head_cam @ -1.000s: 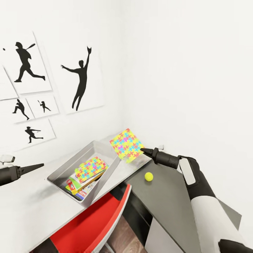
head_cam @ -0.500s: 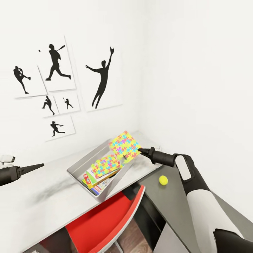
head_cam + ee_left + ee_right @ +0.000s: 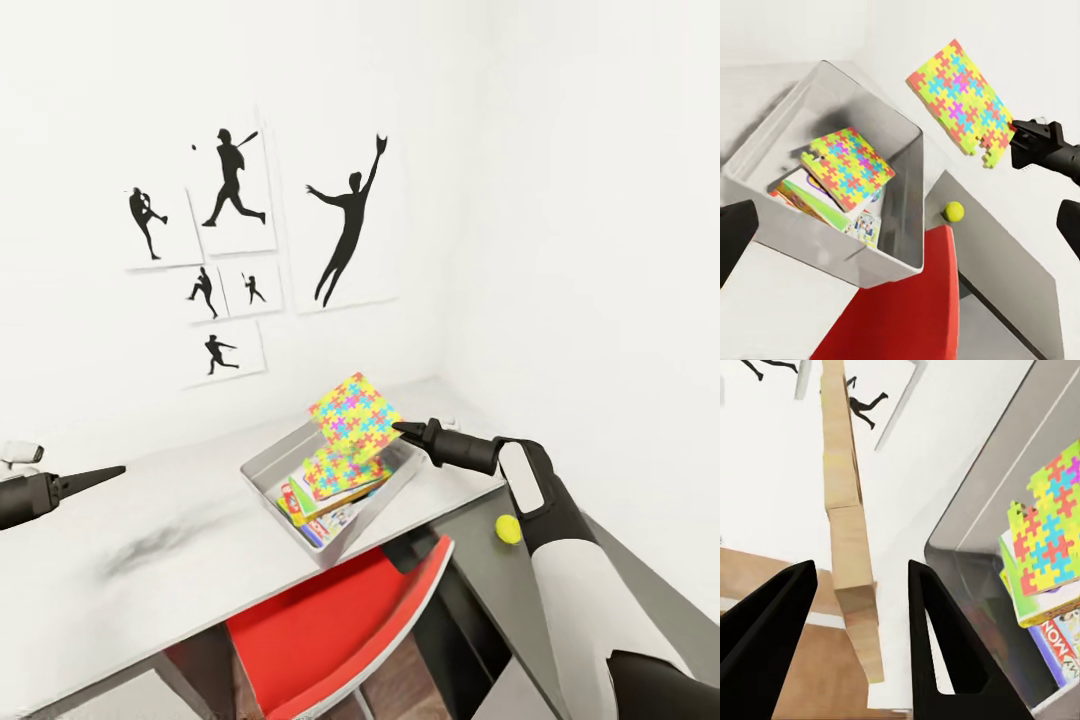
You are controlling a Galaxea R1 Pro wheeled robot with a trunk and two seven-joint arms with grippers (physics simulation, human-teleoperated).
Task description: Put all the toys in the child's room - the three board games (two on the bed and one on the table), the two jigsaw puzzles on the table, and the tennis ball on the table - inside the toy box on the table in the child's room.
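My right gripper is shut on one jigsaw puzzle, which hangs tilted above the far end of the toy box. The right wrist view catches that puzzle edge-on between the fingers. The box stands on the pale table. In it lie the second puzzle and, under it, stacked board games. The tennis ball rests on the dark lower section, below my right forearm. Far left of the box, my left gripper hovers open, holding nothing. The bed is out of view.
A red chair is tucked under the table's front edge below the box. Black silhouette posters hang on the wall behind. The table ends in the room's corner, with walls close behind and to the right.
The view has swung left, so the posters, box and ball slid right in the picture. Both grippers keep their place in view. The held puzzle now hangs over the box instead of beside it.
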